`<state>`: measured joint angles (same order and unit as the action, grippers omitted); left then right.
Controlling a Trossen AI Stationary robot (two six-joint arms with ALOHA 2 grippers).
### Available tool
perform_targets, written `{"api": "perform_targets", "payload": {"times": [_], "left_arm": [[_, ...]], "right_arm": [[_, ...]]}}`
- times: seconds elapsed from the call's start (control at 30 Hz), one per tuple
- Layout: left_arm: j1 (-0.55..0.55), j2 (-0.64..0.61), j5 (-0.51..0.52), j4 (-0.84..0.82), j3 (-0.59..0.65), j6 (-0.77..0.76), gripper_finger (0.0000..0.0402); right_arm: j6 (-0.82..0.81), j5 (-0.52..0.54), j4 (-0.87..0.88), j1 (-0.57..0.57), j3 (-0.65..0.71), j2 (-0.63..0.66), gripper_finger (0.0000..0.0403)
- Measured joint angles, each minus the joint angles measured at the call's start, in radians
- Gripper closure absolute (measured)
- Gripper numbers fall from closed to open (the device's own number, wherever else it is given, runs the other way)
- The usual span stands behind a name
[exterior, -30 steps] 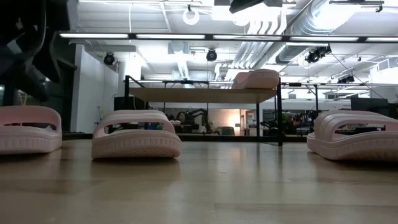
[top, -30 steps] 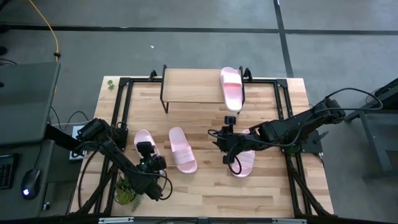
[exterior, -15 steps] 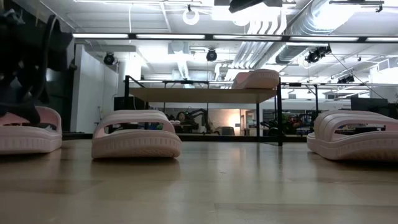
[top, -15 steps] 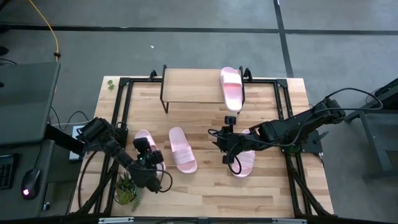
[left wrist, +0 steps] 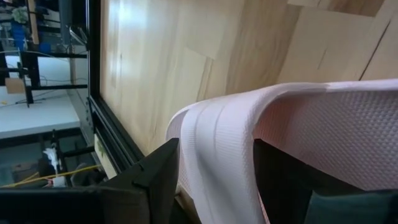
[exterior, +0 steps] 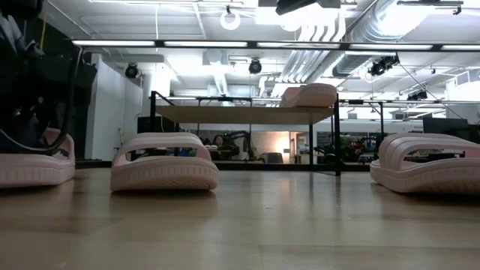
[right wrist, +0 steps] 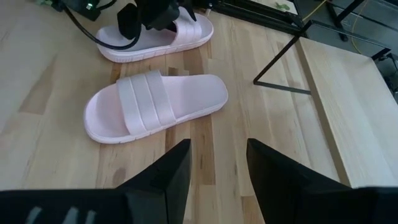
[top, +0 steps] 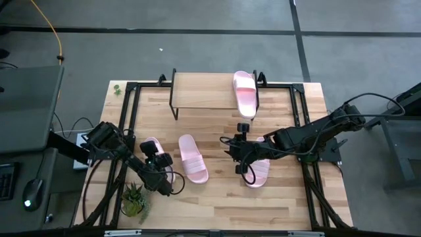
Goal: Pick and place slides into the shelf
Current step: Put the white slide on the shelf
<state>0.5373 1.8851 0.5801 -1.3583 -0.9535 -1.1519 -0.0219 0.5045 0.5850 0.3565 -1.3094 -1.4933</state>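
Four pale pink slides show. One lies on the shelf (top: pixel 210 92) at its right end (top: pixel 245 92), seen in the low view too (exterior: pixel 309 95). Three rest sole-down on the table: the left slide (top: pixel 150 150), the middle slide (top: pixel 193 158) and the right slide (top: pixel 258 171). My left gripper (top: pixel 160 166) is down over the left slide (left wrist: pixel 217 124), open, with one finger on either side of its ribbed strap. My right gripper (top: pixel 238 157) hangs open beside the right slide, facing the middle slide (right wrist: pixel 155 106). My left gripper straddles the left slide's strap (left wrist: pixel 214 168) near the slide's edge, one finger (left wrist: pixel 155 180) on each side. Whether the fingers touch it, I cannot tell. The slide lies flat on the table.
A black metal frame (top: pixel 128 125) runs around the tabletop. A small green plant (top: pixel 133 201) stands by the near left corner, close to the left arm. Bare wood lies between the slides and the shelf (right wrist: pixel 348 99).
My left gripper has moved a little toward the far edge and down, and now sits over the left slide's strap. The slides have kept their places.
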Motion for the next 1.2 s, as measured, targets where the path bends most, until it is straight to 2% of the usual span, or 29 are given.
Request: {"api": "perform_targets", "payload": {"times": [0.23,0.33,0.47,0.7,0.77,0.9,1.0,1.2], "left_arm": [[0.000,0.001,0.002,-0.002,0.001,-0.002,0.0219],[0.000,0.002,0.003,-0.002,0.002,-0.005,0.0232],[0.000,0.002,0.003,-0.003,0.002,-0.005,0.0275],[-0.001,0.003,-0.008,-0.003,0.003,-0.005,0.0376],[-0.001,0.003,-0.014,-0.003,0.003,-0.004,0.0393],[-0.001,0.003,-0.022,-0.006,0.002,-0.003,0.0383],[-0.001,0.005,-0.028,-0.020,-0.004,-0.002,0.0391],[-0.002,0.009,-0.034,-0.137,-0.071,0.000,0.0392]], "right_arm": [[0.000,0.000,-0.010,0.000,0.000,0.000,0.0256],[0.000,0.000,-0.010,0.000,0.000,0.000,0.0256],[0.000,0.000,-0.010,0.000,0.000,0.000,0.0256],[0.000,0.000,-0.010,0.000,0.000,0.000,0.0256],[0.000,0.000,-0.013,0.000,0.000,0.000,0.0256],[0.000,0.000,-0.013,0.000,0.000,0.000,0.0256],[0.000,0.001,-0.014,0.000,0.000,0.000,0.0256],[0.000,0.001,-0.016,0.000,0.000,0.000,0.0256]]}}
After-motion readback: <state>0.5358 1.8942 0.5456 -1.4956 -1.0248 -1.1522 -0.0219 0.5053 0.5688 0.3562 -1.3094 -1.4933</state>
